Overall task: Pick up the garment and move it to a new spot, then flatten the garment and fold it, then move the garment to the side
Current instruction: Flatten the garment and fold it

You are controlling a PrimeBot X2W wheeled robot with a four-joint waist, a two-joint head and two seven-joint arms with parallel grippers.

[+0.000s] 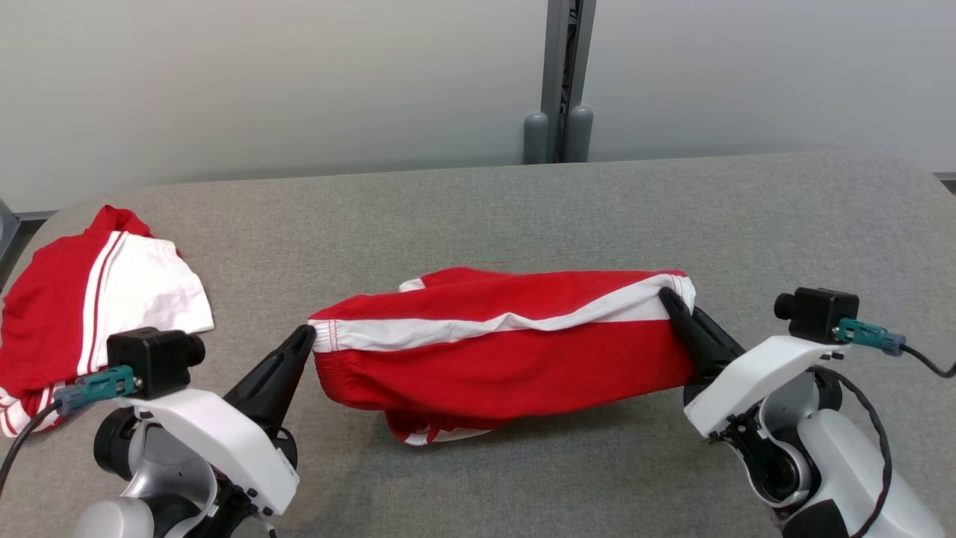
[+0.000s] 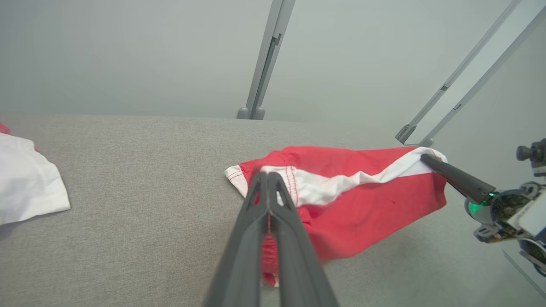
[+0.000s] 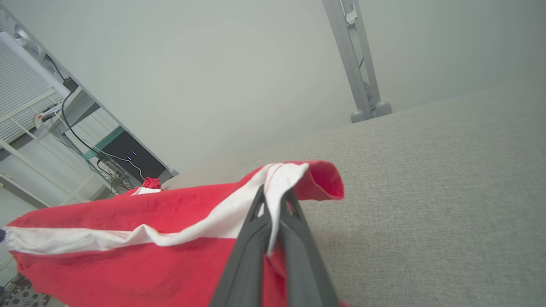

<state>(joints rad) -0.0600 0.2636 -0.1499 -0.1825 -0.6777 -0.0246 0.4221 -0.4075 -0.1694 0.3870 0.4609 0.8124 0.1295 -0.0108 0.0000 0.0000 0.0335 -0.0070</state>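
Left hand [image 1: 307, 335]: clamped on garment [image 1: 515, 362] waistband end.
Right hand [image 1: 666, 297]: clamped on opposite end.
Span: stretched between them, sagging over tabletop [image 1: 597, 209].

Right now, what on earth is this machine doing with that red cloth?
The robot is holding a red garment stretched out between its two arms. The left gripper is shut on one end of the white band and the right gripper is shut on the other. The cloth hangs between them, sagging toward the grey table. It is not yet laid flat or folded. A second red and white garment lies at the table's left.
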